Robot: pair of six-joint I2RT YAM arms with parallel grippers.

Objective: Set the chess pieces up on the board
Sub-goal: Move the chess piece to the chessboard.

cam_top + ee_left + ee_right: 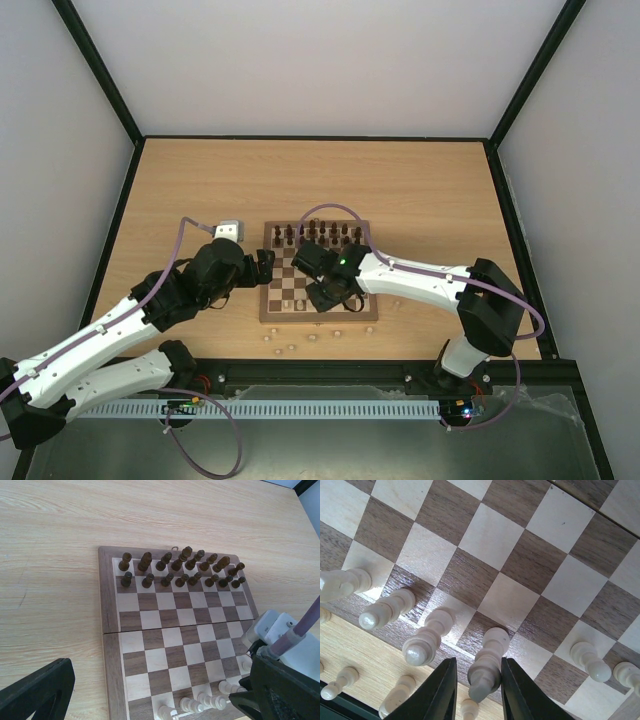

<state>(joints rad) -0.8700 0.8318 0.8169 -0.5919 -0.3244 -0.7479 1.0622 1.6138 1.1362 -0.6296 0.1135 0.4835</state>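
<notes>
The board (285, 285) lies mid-table. Dark chess pieces (320, 235) fill its two far rows, seen again in the left wrist view (185, 567). Several pale pieces (200, 702) stand along the near row. My right gripper (479, 690) straddles one upright pale piece (490, 660) on a dark near-row square. The right finger (520, 695) touches it and a thin gap shows at the left finger (442, 690), so the jaws stand slightly open. My left gripper (150, 695) hovers wide open and holds nothing at the board's left edge (262, 268).
Loose pale pieces (290, 345) lie on the table in front of the board, some under the right wrist (340, 685). A small grey box (230, 230) sits on the left arm's wrist. The right arm (285, 645) crosses the board's right side.
</notes>
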